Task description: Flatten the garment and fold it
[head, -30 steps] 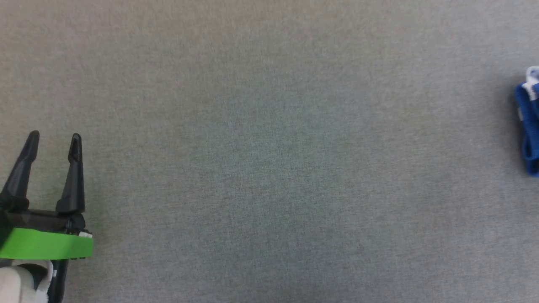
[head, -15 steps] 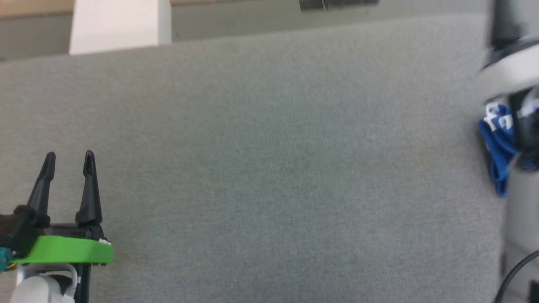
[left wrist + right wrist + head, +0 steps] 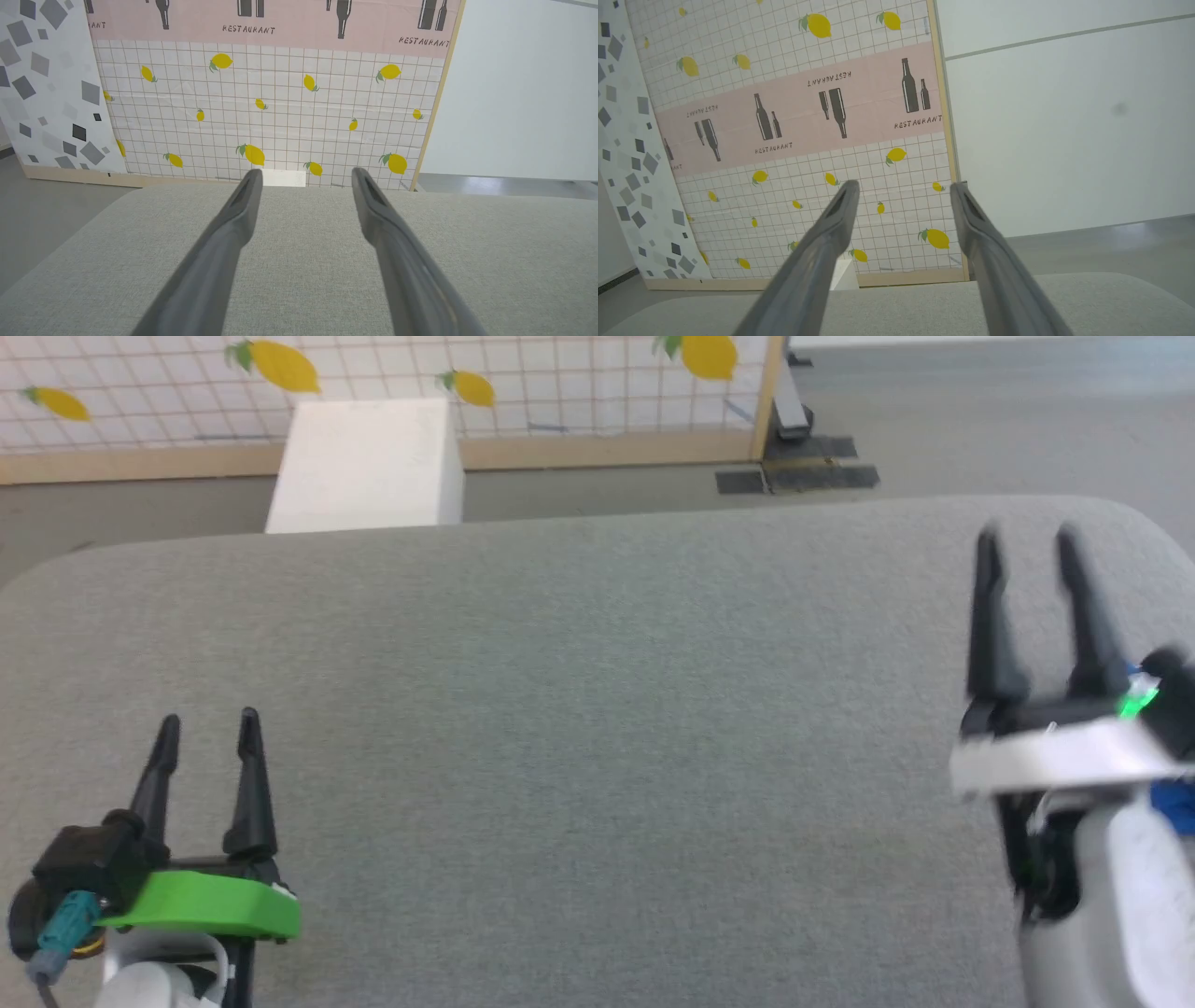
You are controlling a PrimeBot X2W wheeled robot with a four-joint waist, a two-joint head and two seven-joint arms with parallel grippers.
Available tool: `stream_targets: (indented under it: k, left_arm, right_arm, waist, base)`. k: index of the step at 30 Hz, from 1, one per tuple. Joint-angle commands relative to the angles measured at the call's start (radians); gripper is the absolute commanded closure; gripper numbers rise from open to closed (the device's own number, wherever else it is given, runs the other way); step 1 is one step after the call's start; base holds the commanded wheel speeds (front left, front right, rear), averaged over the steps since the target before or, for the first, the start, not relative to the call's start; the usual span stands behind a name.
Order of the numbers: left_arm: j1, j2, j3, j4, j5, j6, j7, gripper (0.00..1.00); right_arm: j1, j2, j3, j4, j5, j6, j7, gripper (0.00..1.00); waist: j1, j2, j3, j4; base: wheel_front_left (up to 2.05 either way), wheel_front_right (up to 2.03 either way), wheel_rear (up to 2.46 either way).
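On the grey fabric table (image 3: 597, 709), we see a sliver of the blue garment (image 3: 1174, 800) just behind the right gripper (image 3: 1027, 537). We judge it soft, light and limp, best pinched at the waistband corners. The right and left gripper (image 3: 207, 721) stand fingers apart, empty.

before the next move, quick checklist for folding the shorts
1. left gripper open, nothing in it: ok
2. right gripper open, nothing in it: ok
3. shorts in clear sight: not ok, mostly hidden, a blue scrap at the head view's right edge
4. shorts lying flat: cannot tell
5. room on the table to spread them: ok
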Motion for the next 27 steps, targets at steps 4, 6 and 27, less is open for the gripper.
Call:
stream_targets:
  k: [4,6,27]
  left_arm:
    - [-0.012,-0.032,-0.018,0.050,0.006,0.004,-0.004,0.00]
    - [-0.019,-0.039,-0.026,0.064,0.008,0.003,-0.004,0.00]
    - [0.019,-0.083,-0.056,0.115,0.112,0.031,-0.004,0.00]
  right_arm:
    - [0.107,0.002,0.033,0.036,0.022,-0.002,-0.021,0.00]
    - [0.145,0.002,0.035,0.027,0.017,-0.002,-0.021,0.00]
    - [0.358,0.002,0.052,0.039,-0.075,-0.002,-0.022,0.00]
  waist:
    - [0.0001,0.0000,-0.035,0.062]
    - [0.0001,0.0000,-0.038,0.076]
    - [0.0001,0.0000,-0.076,0.098]
  base:
    - [0.00,0.00,0.00]
    - [0.00,0.00,0.00]
    - [0.00,0.00,0.00]
